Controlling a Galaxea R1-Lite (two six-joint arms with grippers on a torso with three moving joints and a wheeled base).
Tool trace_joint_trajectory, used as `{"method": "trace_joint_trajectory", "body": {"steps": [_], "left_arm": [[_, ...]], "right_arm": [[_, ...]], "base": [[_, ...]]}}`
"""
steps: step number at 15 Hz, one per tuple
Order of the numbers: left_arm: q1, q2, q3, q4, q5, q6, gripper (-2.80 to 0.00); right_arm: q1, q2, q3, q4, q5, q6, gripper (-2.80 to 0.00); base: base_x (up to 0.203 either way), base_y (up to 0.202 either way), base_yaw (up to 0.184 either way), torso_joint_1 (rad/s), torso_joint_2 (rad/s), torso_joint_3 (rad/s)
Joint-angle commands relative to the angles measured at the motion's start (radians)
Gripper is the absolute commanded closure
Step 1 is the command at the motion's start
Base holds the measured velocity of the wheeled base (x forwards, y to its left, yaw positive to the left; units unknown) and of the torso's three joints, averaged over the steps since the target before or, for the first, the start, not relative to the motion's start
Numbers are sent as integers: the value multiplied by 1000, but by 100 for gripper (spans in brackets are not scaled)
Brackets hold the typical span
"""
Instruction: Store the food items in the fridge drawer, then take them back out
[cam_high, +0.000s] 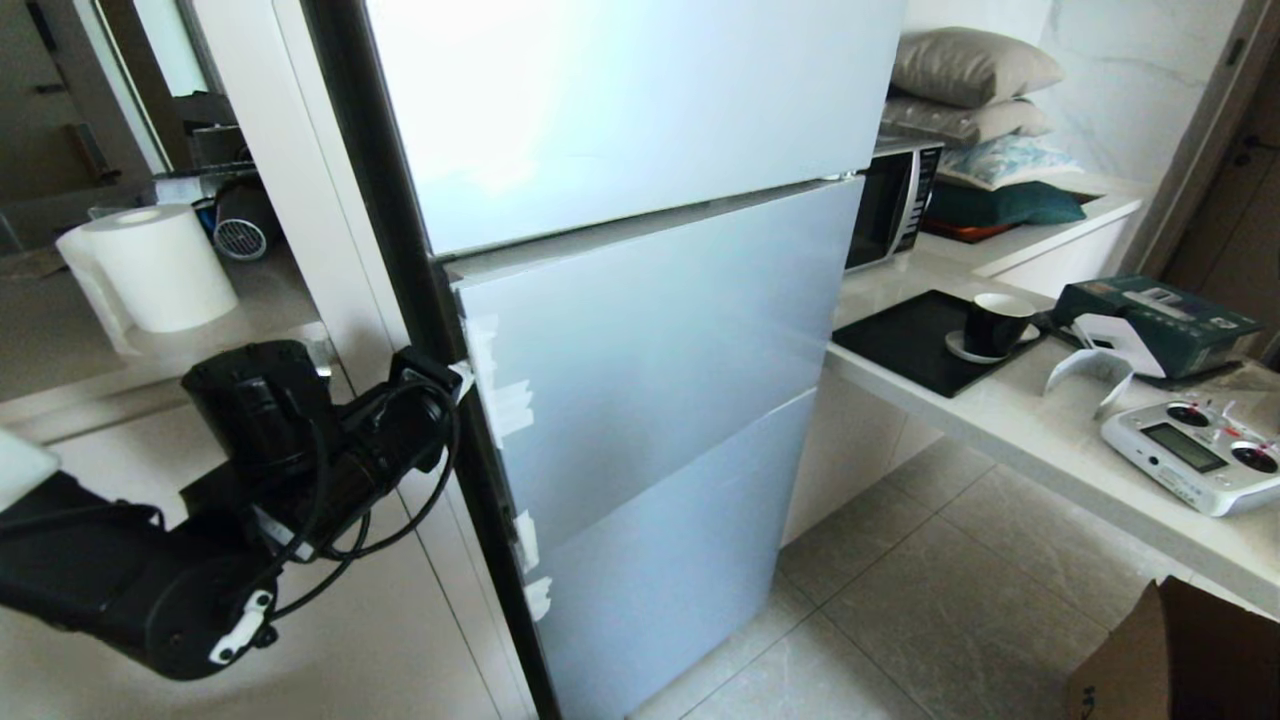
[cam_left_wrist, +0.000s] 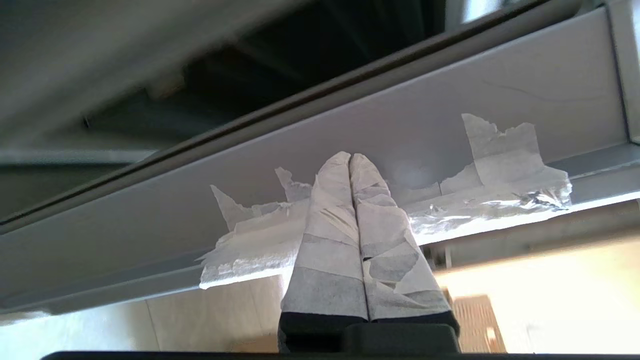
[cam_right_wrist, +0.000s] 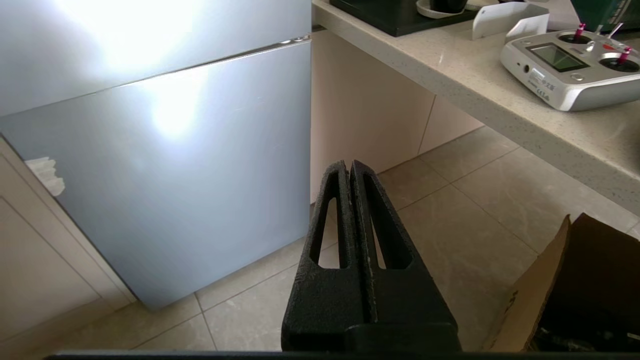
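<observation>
**tomek_r:** So where's the robot at with the fridge (cam_high: 640, 330)?

**binbot:** The middle of the three pale blue-silver fronts looks slightly open in the head view, but the fridge drawer and the food items aren't visible anywhere. The left arm is reaching in from the left, and the left claw (cam_left_wrist: 350, 159) is up against the side edge of the middle front, right where the white tape scraps (cam_left_wrist: 480, 185) are stuck.

**tomek_r:** Is the claw open or grabbing something?

**binbot:** Clenched, nothing in it. In the left wrist view the two tape-wrapped fingers (cam_left_wrist: 330, 225) are pressed flat together, tips at the door edge among the tape. Can't tell if they actually touch the panel or sit just off it.

**tomek_r:** And the other arm?

**binbot:** The right claw (cam_right_wrist: 350, 167) is parked low, also clenched and empty, black fingers together. It's pointing out over the tiled floor (cam_right_wrist: 450, 220) in front of the fridge's bottom front, with a cardboard box (cam_right_wrist: 560, 290) just beside it.

**tomek_r:** Anything else around?

**binbot:** The table (cam_high: 1010, 420) runs along the fridge's right side. A black cup (cam_high: 995, 322) on a saucer sits on a black mat near its fridge end, a white remote controller (cam_high: 1195, 455) is near the front edge, and a microwave (cam_high: 893, 205) stands at the back beside the fridge with pillows (cam_high: 970, 85) stacked on the counter beside it. A paper towel roll (cam_high: 150, 265) sits on a ledge to the fridge's left.
</observation>
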Motion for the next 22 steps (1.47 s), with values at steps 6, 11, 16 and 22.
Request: {"method": "trace_joint_trajectory", "body": {"steps": [6,11,16,22], "left_arm": [[-132,-132,123,-4,14,14,0],[-229,-175,206,-4,4,18,0],[-294,-187,299,-4,-140,18,0],[-295,-303,324,5,-125,240,0]], "right_arm": [[0,0,1,0,1,0,0],[0,1,1,0,1,0,0],[0,0,0,0,1,0,0],[0,0,0,0,1,0,0]], "base": [[0,0,0,0,0,0],[0,0,0,0,0,0],[0,0,0,0,0,0],[0,0,0,0,0,0]]}}
